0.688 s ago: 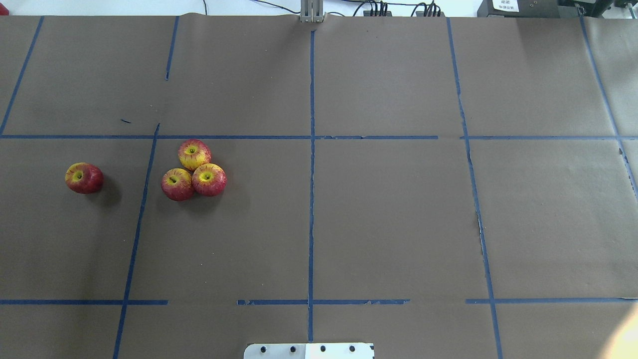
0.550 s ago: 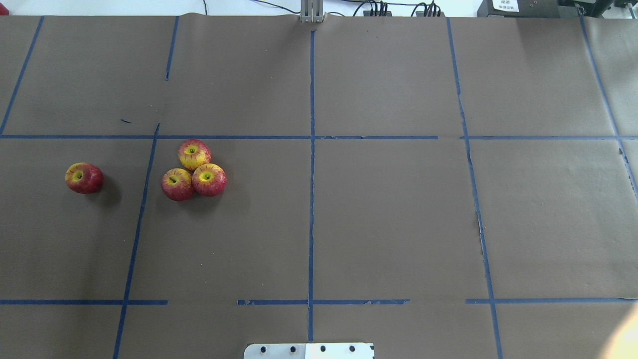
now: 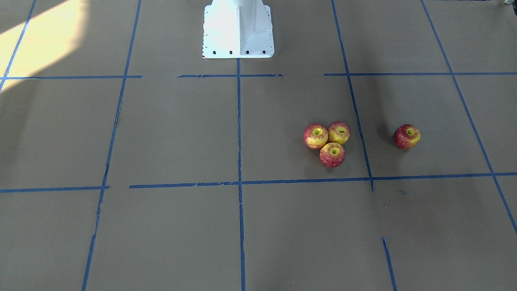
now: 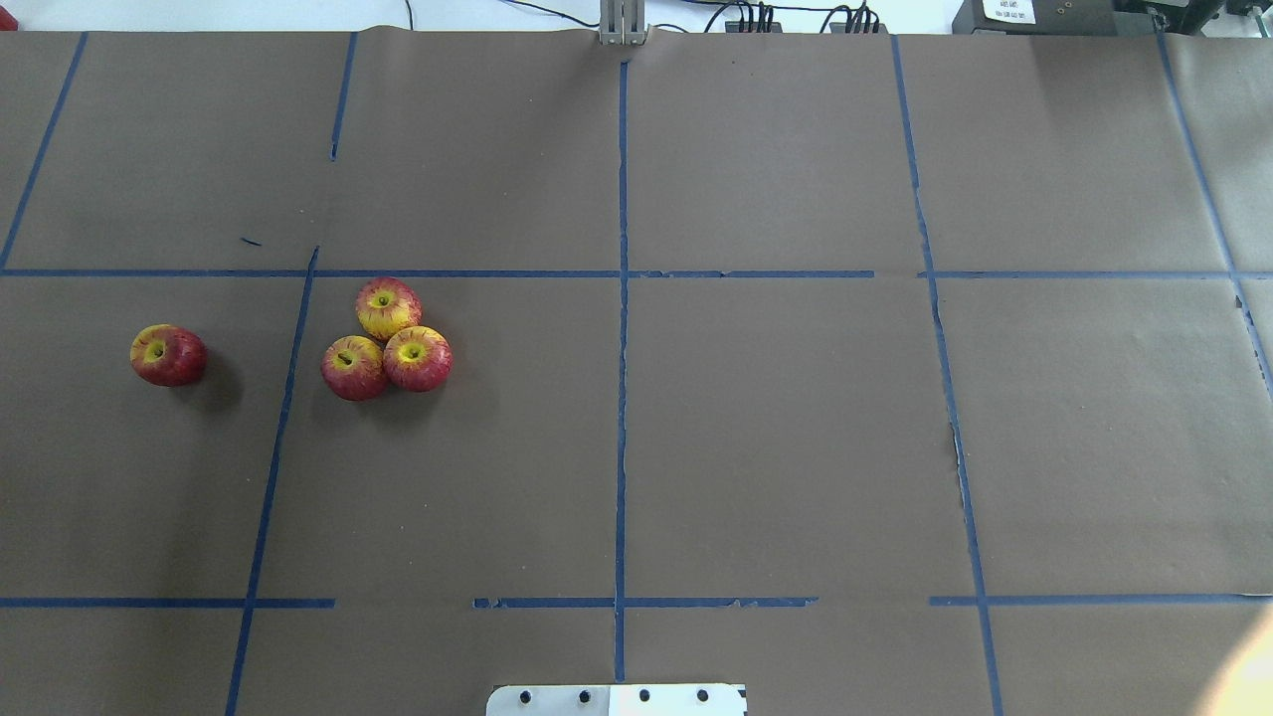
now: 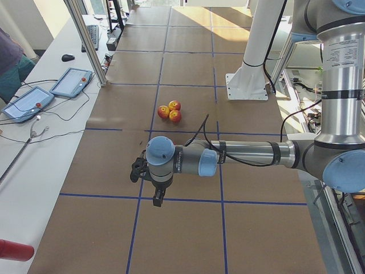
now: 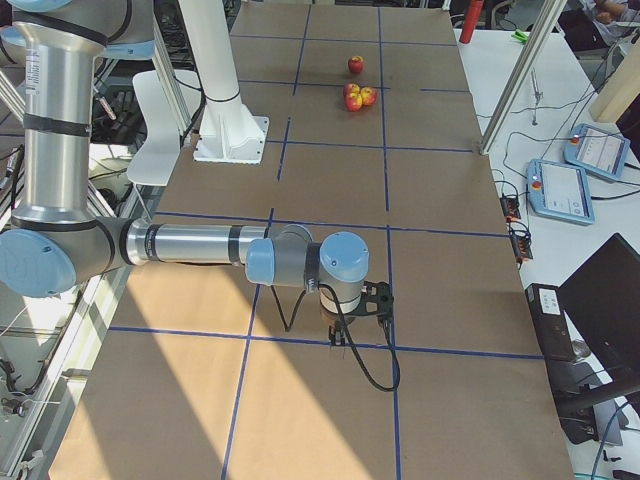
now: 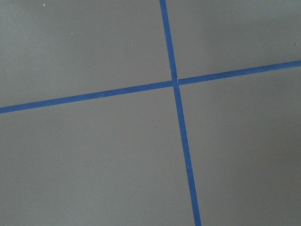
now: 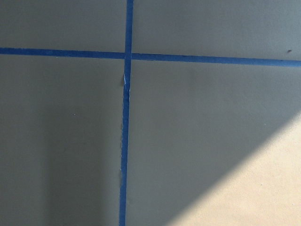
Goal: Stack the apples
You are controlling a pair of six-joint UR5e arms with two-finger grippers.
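Observation:
Three apples touch each other in a cluster (image 4: 388, 343) on the brown paper, left of centre in the overhead view; it also shows in the front view (image 3: 329, 141). A fourth, redder apple (image 4: 168, 354) lies alone further left, also seen in the front view (image 3: 406, 136). None rests on another. My left gripper (image 5: 157, 197) shows only in the exterior left view and my right gripper (image 6: 336, 335) only in the exterior right view. Both hang above the table, well short of the apples. I cannot tell whether they are open or shut. Both wrist views show only paper and tape.
Brown paper with blue tape lines (image 4: 622, 328) covers the table. The white robot base (image 3: 237, 28) stands at the robot's edge. Tablets and cables (image 5: 51, 91) lie beyond the far edge, beside aluminium frame posts (image 5: 85, 40).

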